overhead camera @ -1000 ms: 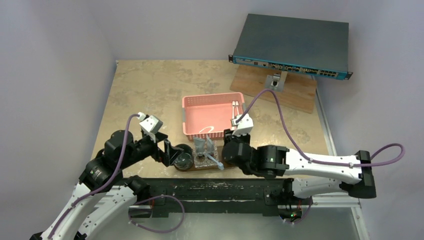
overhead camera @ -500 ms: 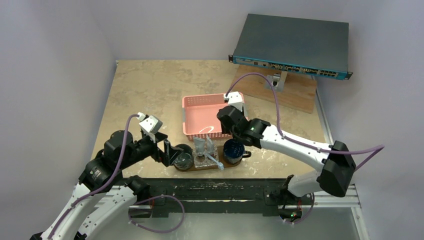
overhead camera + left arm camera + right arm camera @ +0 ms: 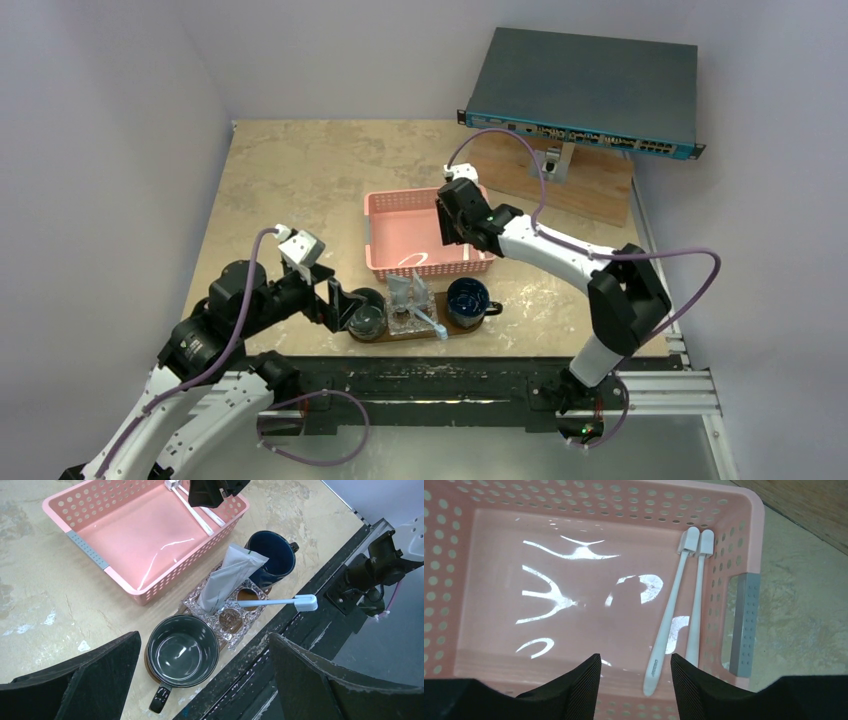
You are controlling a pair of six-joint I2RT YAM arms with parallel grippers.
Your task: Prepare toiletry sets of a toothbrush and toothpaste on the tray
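The right arm rises from its base at the near right edge, bends sharply at the elbow, and stretches its forearm left and far across the surface [image 3: 300,170]. Its right claw [image 3: 450,222] hangs over the right end of the pink basket [image 3: 385,215], pointing down. The wrist view shows its fingers [image 3: 579,685] parted with nothing between them, above two white toothbrushes [image 3: 669,625] that lie side by side along the basket's right wall, heads at the far end. The left arm is folded low at the near left, forearm reaching right. Its left claw [image 3: 342,305] is spread wide and empty just beside the dark grey mug [image 3: 182,650] at the left end of the tray [image 3: 398,338]. In the middle of the tray stands a cut-glass holder [image 3: 227,617]. The toothpaste [image 3: 227,577] leans in it, and the blue-grey toothbrush [image 3: 275,601] lies across it with its head poking out over the near edge. A blue mug [image 3: 272,555] sits at the tray's right end.
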